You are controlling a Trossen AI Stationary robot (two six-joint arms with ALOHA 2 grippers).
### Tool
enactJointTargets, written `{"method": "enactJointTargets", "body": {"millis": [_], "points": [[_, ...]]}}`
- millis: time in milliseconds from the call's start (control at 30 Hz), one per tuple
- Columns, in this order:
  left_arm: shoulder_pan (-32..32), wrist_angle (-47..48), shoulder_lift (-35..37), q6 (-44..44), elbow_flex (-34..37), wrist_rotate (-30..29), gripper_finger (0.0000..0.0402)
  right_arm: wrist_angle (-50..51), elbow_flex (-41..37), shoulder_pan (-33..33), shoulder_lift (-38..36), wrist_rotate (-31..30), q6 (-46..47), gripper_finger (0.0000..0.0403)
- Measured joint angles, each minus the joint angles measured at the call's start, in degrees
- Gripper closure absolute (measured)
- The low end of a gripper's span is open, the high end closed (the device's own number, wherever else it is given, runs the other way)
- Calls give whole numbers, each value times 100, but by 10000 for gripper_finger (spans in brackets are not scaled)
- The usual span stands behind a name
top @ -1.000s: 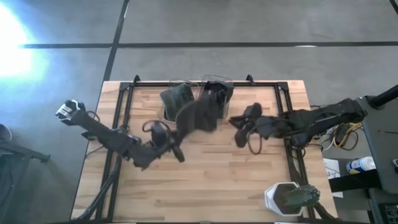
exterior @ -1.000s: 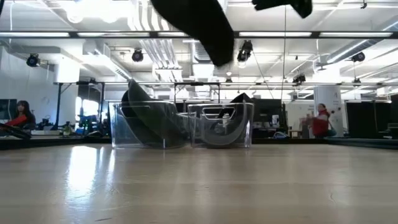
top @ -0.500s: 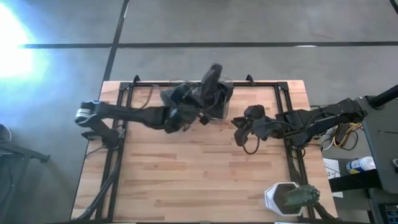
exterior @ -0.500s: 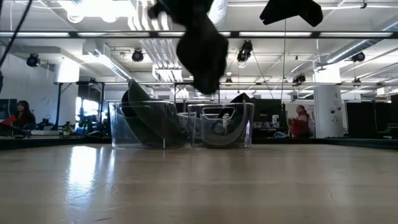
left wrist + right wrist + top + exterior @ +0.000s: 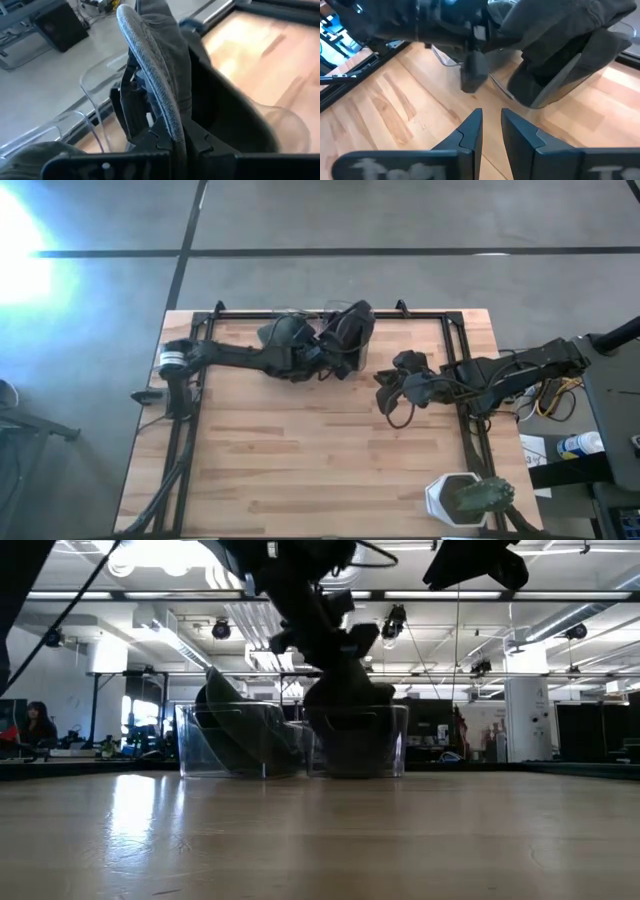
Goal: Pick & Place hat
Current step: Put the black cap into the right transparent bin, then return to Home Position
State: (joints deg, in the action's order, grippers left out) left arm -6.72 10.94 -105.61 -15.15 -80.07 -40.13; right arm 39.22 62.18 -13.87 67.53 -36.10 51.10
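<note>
- The left gripper (image 5: 335, 358) is extended over the far edge of the desk (image 5: 330, 460) and is clamped on the brim of a dark hat (image 5: 350, 330).
- In the left wrist view, the brim's grey ribbed edge (image 5: 150, 70) runs down between the two dark fingers (image 5: 200, 142), which grip it from either side.
- The held hat sits in the right-hand clear bin (image 5: 385, 740) of two that stand side by side at the desk's far edge; its crown fills that bin in the low view.
- The left-hand clear bin (image 5: 225, 740) contains a second dark hat (image 5: 285, 332).
- The right gripper (image 5: 491, 130) is raised above the desk, just beside the bins and clear of them; its fingers stand narrowly apart with nothing between them.
- A white holder with a dark green object (image 5: 470, 498) stands at the desk's near right corner, well apart from both grippers.
</note>
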Motion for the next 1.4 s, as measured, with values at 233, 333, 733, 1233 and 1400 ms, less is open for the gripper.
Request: {"method": "enactJointTargets", "body": {"millis": [233, 333, 733, 1233, 1400], "points": [[-81, -299, -481, 125, -42, 215, 392, 4, -60, 0, 5, 7, 169, 335], [-72, -448, -648, 126, -42, 254, 388, 13, -70, 0, 11, 79, 193, 335], [-9, -267, -240, 67, -31, 359, 247, 103, -84, -4, 11, 512, 296, 335], [887, 1821, 2344, -900, -26, 709, 221, 100, -85, -11, -33, 514, -330, 335], [1205, 1986, 3120, -1393, 459, 1378, 221, 25, -54, -17, -156, 766, -52, 335]]}}
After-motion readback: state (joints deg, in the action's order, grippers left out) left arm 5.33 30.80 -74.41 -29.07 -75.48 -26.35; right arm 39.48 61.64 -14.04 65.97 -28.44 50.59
